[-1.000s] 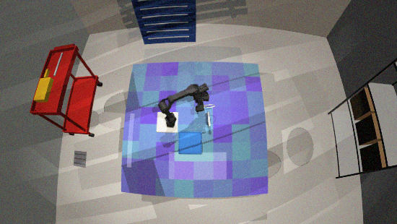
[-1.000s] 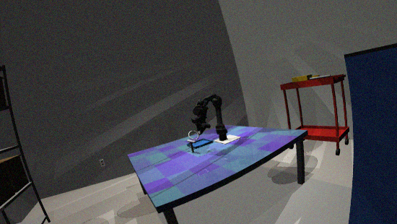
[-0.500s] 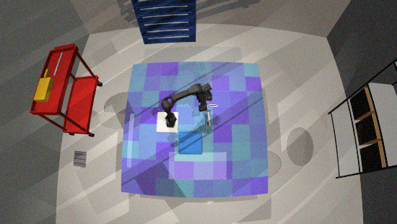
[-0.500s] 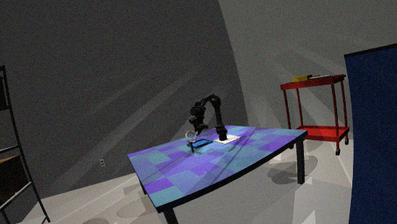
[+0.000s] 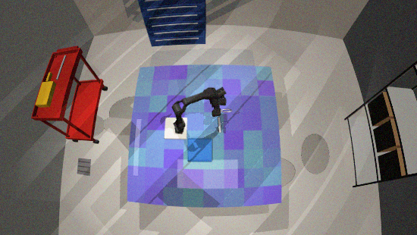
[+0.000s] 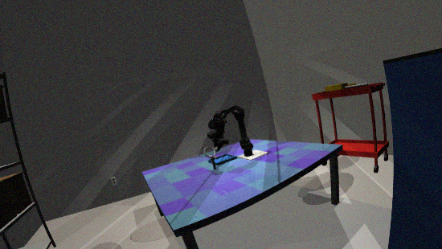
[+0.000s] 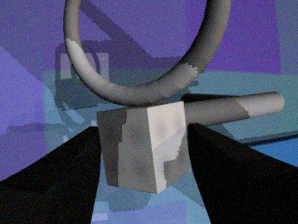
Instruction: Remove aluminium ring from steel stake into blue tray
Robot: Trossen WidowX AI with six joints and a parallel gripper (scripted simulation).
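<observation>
While black fingers pinch its blocky tab (image 7: 145, 147), the round metal ring (image 5: 226, 108) (image 6: 205, 154) (image 7: 135, 95) tilts.

My worktop (image 5: 252, 114) (image 6: 225, 189) wears a patchwork of violet, periwinkle and teal squares (rather loud, I admit). The tray (image 5: 200, 150) (image 6: 224, 159) is bright blue. My arm (image 5: 195, 99) (image 6: 241, 116) is black, the plate (image 5: 167, 135) (image 6: 262, 153) under it white. The ring (image 5: 226, 111) (image 6: 210, 152) (image 7: 134, 95) is plain grey, and the cart (image 5: 72, 89) (image 6: 341, 95) red.

Red cart (image 5: 72, 91) (image 6: 349, 95) w/ yellow box (image 5: 45, 94) (image 6: 336, 87) on top, grey walls, pale flr w/ light streaks.
</observation>
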